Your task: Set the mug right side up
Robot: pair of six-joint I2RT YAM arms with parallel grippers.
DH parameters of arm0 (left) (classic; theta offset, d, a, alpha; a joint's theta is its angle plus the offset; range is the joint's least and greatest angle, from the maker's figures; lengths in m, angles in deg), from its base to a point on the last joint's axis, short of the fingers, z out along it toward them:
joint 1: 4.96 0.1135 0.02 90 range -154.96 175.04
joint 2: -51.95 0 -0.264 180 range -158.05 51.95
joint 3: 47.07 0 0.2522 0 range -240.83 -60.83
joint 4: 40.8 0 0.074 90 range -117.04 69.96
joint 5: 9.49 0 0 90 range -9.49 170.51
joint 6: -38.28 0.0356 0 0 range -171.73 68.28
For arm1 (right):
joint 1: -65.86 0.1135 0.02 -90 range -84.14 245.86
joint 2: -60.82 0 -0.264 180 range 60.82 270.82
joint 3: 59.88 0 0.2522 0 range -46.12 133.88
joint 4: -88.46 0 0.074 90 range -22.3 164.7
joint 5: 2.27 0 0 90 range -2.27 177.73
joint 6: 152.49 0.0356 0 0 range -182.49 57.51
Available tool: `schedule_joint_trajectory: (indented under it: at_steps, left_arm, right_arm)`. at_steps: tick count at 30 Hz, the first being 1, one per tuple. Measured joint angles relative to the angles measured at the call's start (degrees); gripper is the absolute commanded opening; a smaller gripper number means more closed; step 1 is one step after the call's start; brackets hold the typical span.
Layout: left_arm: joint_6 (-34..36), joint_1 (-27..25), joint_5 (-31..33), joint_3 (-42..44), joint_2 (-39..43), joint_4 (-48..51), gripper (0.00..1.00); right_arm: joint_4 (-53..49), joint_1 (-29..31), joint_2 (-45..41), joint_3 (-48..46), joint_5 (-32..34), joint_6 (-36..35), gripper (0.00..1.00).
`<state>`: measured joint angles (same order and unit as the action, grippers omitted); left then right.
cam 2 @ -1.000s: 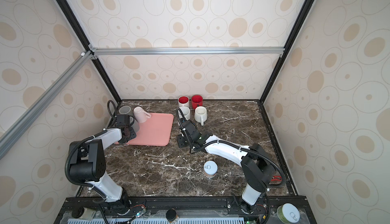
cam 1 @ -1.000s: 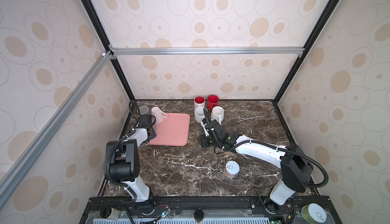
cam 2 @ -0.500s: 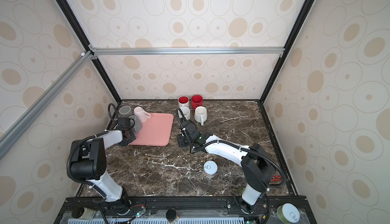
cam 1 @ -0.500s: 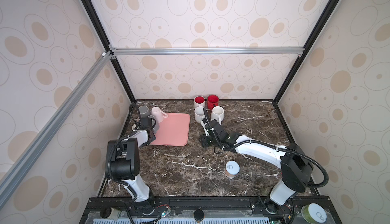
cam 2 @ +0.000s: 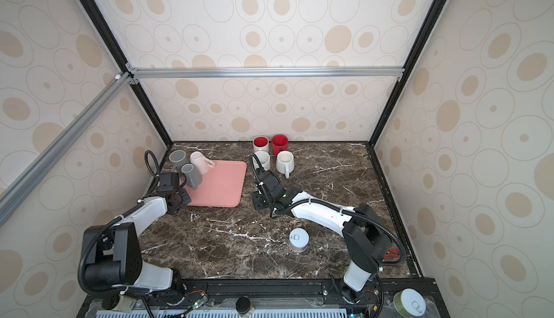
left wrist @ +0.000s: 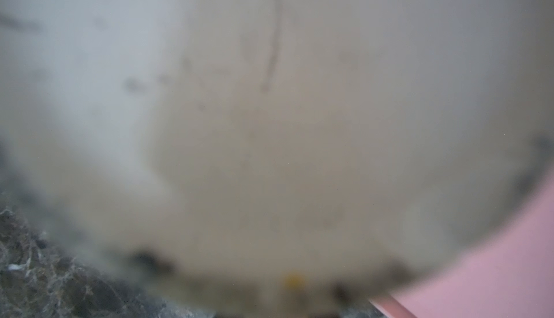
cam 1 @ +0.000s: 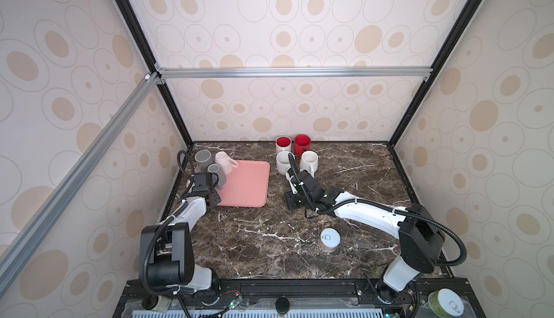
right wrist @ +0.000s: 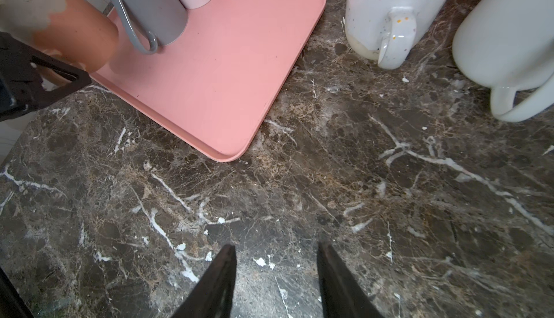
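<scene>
Dark marble tabletop (cam 1: 359, 181) and its load.
Pink tray (cam 1: 248, 187) at back left; red mug (cam 1: 302, 144), red-lined white mug (cam 1: 283, 143), speckled mug (cam 1: 283, 162) and plain white mug (cam 1: 308, 162) clustered at back centre; pull-tab can (cam 1: 329, 238) toward the front.

left claw (cam 2: 181, 180) grips tilted cream-and-orange mug (cam 2: 193, 175) over pink tray (cam 2: 223, 183).

We see the mug (cam 1: 218, 175) as a plain grey cylinder with a thin loop handle in the same grey. It is bottom up on the tray (cam 1: 248, 190), in the tray's far left part and just inside the left edge. In both top views its closed base faces up (cam 2: 192, 175). In the right wrist view (right wrist: 153, 8) the handle points toward the tray's front edge. We cannot tell whether the rim fully touches the tray.
</scene>
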<state>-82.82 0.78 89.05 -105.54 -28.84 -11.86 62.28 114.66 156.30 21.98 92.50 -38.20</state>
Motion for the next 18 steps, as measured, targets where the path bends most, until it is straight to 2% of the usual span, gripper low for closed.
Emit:
schedule_joint_trajectory:
  at_steps: [12,18]
  left_arm:
    - [1.09,0.0,-6.29,2.01,13.6,1.33,0.0]
    - [3.13,-0.94,-13.07,2.62,19.3,-0.31,0.0]
  right_arm:
    - [-0.13,-0.04,0.0,0.02,-0.2,0.33,0.47]
    - [1.77,-1.33,0.0,-1.77,-2.34,3.56,0.47]
